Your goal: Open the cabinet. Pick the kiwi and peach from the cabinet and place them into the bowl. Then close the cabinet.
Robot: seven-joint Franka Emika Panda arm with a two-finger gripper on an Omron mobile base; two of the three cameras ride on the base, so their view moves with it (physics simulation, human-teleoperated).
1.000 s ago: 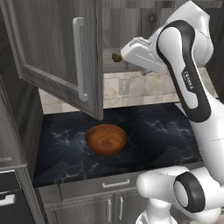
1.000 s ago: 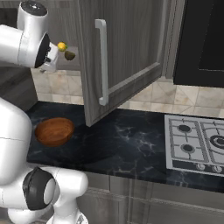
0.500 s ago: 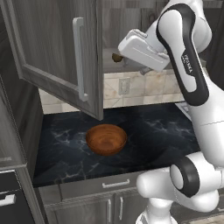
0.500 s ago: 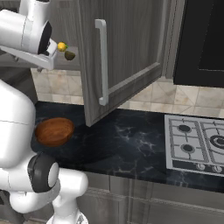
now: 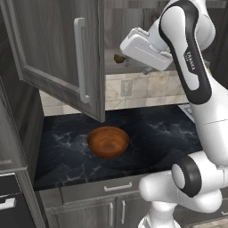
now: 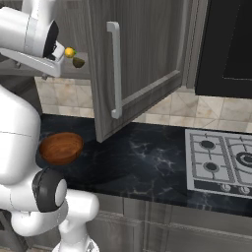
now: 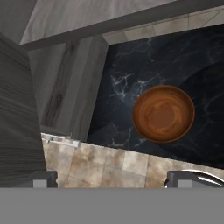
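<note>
Cabinet (image 5: 58,58) door on the left hangs swung wide over the bench (image 5: 151,129), its silver handle (image 5: 80,60) facing out. Below it the bowl (image 5: 108,141) sits alone near the bench's front edge, with nothing in it. Further right, up on the cabinet shelf, the kiwi (image 6: 78,62) lies just beside the peach (image 6: 70,51). Close by them the gripper (image 7: 112,179) is raised, jaws spread wide, grasping nothing.
</note>
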